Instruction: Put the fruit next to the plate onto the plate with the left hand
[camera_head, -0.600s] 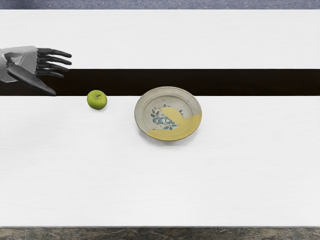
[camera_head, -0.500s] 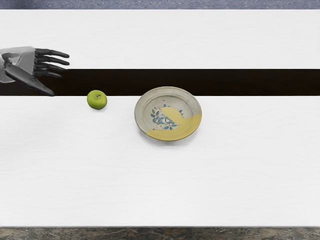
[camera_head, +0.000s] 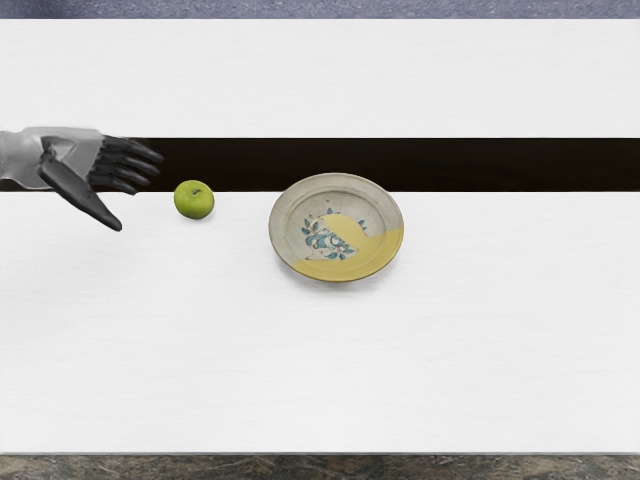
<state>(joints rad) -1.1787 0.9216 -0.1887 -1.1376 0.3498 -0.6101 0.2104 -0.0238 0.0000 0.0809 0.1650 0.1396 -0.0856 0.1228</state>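
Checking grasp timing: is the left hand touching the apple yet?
Apart. In the head view the left hand, fingers together, sits left of the apple; bare surface shows between them.

A white table (camera_head: 320, 350) filled most of the view, its top plain, matte and evenly lit, with only soft, faint shading. A dark brown band (camera_head: 450, 165) ran straight across the upper part from edge to edge, dividing the near surface from a second white surface (camera_head: 320, 75) behind it. Along the top edge lay a narrow blue-grey strip (camera_head: 320, 8). Below the table's front edge showed a thin strip of dark mottled floor (camera_head: 320, 468), stone-like in pattern.
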